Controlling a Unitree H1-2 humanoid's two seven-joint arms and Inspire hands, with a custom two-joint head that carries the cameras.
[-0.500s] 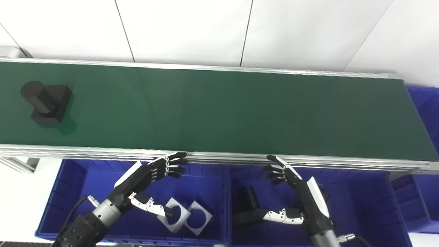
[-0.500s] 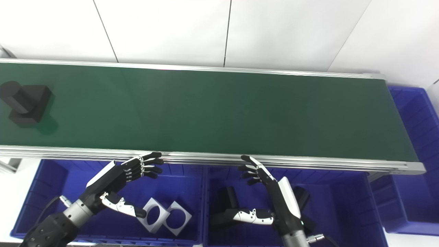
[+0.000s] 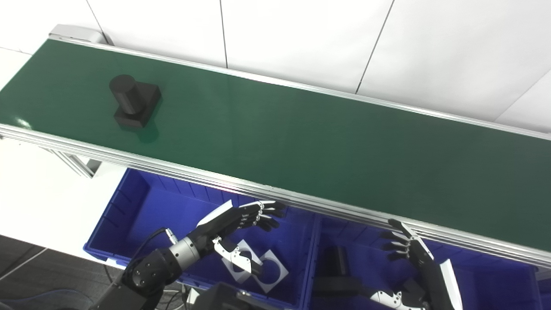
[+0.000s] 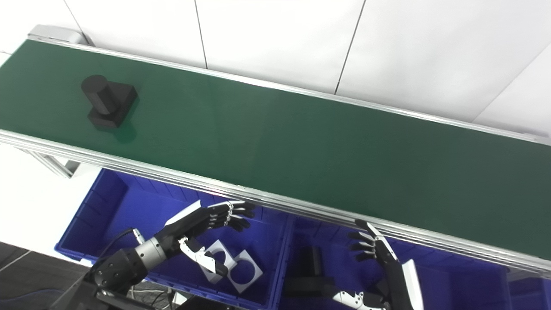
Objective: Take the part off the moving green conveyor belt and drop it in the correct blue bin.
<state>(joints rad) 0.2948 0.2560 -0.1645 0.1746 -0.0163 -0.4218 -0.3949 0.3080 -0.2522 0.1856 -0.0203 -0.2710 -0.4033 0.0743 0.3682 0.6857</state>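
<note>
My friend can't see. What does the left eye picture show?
A black part, a cylinder on a square base, rides a green conveyor belt. Below, the open left hand and right hand hover over blue bins.

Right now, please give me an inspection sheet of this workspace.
Surface: green conveyor belt, bare except one part.
Job's things: black part upright at belt's left end; left blue bin holds grey square plates; right blue bin holds black parts.
Clutter: nothing seen.
Grippers: left robot hand open over left bin; right robot hand open over right bin.
Cables: black cable at left wrist.
Surroundings: white wall panels.
</note>
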